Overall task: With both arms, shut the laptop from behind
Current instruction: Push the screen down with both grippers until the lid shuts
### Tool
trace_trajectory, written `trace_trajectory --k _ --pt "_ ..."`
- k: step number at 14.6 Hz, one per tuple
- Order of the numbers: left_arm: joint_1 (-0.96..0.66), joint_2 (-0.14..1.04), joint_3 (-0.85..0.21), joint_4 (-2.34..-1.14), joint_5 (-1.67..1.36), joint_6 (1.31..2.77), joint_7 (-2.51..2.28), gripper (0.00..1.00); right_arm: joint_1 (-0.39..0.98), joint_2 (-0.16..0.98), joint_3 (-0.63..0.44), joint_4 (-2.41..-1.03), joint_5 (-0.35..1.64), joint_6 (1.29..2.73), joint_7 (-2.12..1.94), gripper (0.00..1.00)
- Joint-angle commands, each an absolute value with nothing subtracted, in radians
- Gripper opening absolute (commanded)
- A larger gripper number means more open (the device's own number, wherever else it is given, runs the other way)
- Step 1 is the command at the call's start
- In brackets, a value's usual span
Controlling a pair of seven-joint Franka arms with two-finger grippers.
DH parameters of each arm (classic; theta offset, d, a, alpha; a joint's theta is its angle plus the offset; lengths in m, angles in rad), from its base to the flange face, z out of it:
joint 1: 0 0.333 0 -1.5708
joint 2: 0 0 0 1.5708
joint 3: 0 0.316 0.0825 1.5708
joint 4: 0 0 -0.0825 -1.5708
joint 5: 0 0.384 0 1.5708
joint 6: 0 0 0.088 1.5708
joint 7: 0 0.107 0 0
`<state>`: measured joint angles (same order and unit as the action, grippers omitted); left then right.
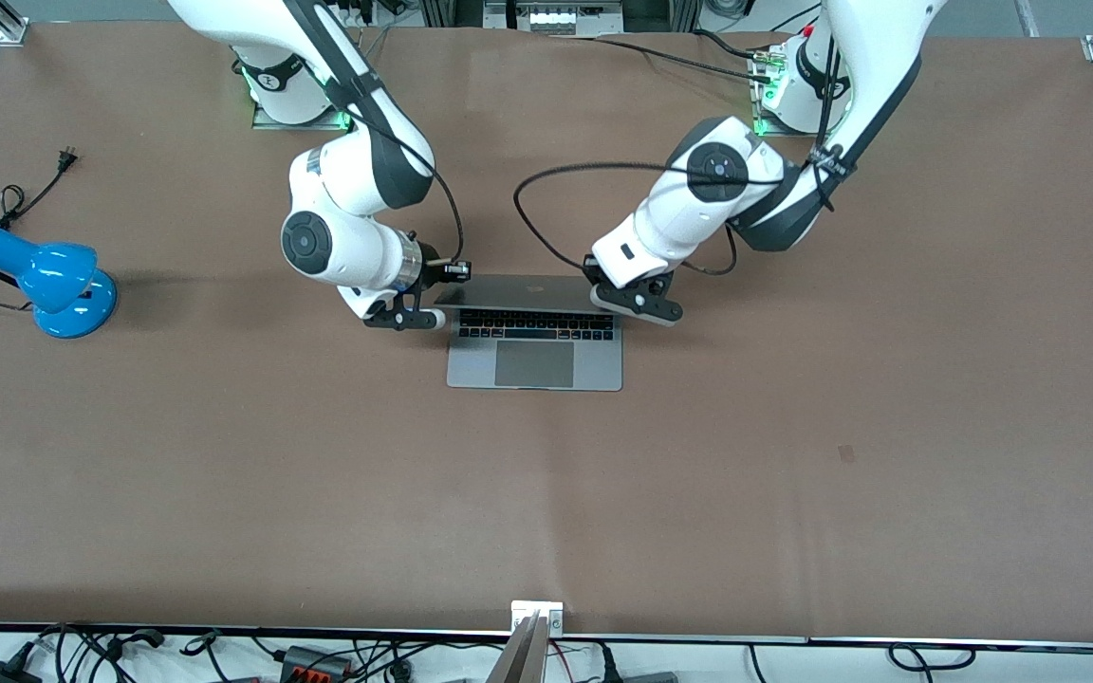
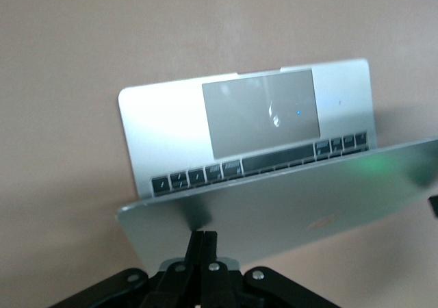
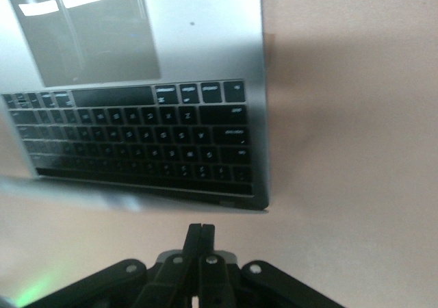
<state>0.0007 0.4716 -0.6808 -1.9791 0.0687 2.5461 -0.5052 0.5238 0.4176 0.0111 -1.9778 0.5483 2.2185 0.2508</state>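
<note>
Laptop: my laptop [image 1: 534,334] sits near the middle of the brown counter [image 1: 793,427], between my two arms, its lid tipped well forward over the keyboard but not shut.
Way it points: its trackpad edge faces the front camera and its hinge edge faces the arm bases; its long axis runs from one arm's end of the counter to the other.
Left tool: my left tool [image 1: 637,302] is at the lid's edge toward the left arm's end, fingers pressed together; in the left wrist view the tool [image 2: 202,243] has its tips against the back of the lid [image 2: 287,215].
Right tool: my right tool [image 1: 406,318] is just beside the lid's corner toward the right arm's end, fingers pressed together; I cannot tell whether it touches.
Only in the left wrist view: the lid's outer face with a faint logo, and just the bottom key row and the trackpad [image 2: 261,109] showing past its rim.
Only in the right wrist view: my right tool [image 3: 200,236] hangs over bare counter just off the laptop's corner, with most key rows [image 3: 137,144] in sight.
Only in the front view: a blue lamp [image 1: 48,280] well apart, toward the right arm's end.
</note>
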Motion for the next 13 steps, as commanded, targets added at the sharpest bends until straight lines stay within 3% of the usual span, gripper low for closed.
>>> trace_trajectory --k 1,9,13 --pt "-0.012 0.566 -0.655 -1.944 0.118 2.658 -0.503 0.01 0.506 0.497 0.014 -1.919 0.571 2.201 0.216 0.0" --pt "-0.015 0.755 -0.63 -1.806 0.267 2.684 -0.514 0.01 0.511 0.67 0.015 -1.799 0.569 2.203 0.23 0.0" --pt "-0.021 0.811 -0.621 -1.798 0.268 2.733 -0.509 0.01 0.515 0.73 0.015 -1.764 0.566 2.203 0.235 0.0"
